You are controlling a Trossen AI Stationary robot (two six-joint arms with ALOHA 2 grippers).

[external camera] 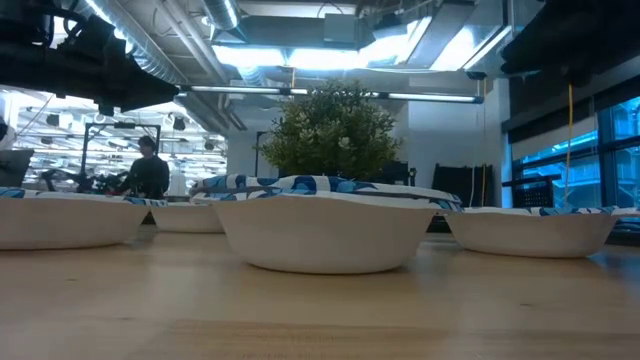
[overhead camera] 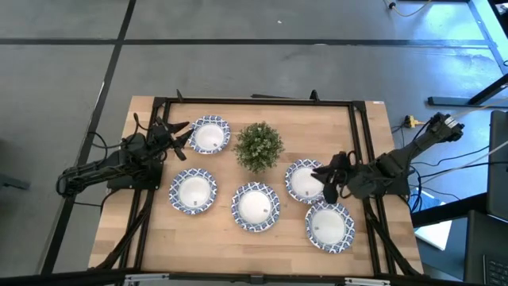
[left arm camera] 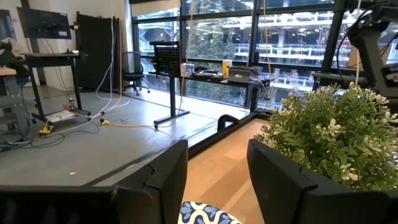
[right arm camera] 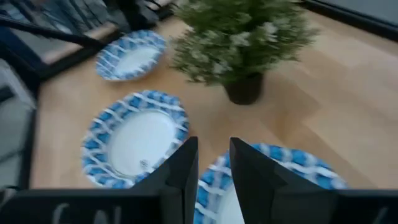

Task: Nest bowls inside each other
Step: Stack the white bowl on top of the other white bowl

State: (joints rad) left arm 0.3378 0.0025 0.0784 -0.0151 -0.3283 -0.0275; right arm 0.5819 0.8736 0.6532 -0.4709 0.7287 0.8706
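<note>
Several blue-rimmed white bowls stand on the wooden table around a green potted plant [overhead camera: 259, 146]. My left gripper [overhead camera: 182, 137] is open at the left edge of the far-left bowl [overhead camera: 209, 134]. That bowl's rim [left arm camera: 205, 214] shows low between the fingers, which are apart from it. My right gripper [overhead camera: 329, 181] is over the right side of the bowl right of centre [overhead camera: 302, 181] and is part open. Other bowls stand at near left [overhead camera: 193, 191], near centre [overhead camera: 255, 206] and near right [overhead camera: 329, 226]. My right gripper is above the rim [right arm camera: 216, 177] of the bowl right of centre, on the side toward the table's right edge. Both fingers are above the bowl's right side. The fingers slant down from the right. The bowl is not lifted.
The plant stands at the far centre, between the far-left bowl and the bowl right of centre, close to both. A black frame [overhead camera: 254, 101] runs along the table's far and side edges. Bare wood lies along the near edge [overhead camera: 198, 246]. A person [external camera: 148, 170] shows far behind the table.
</note>
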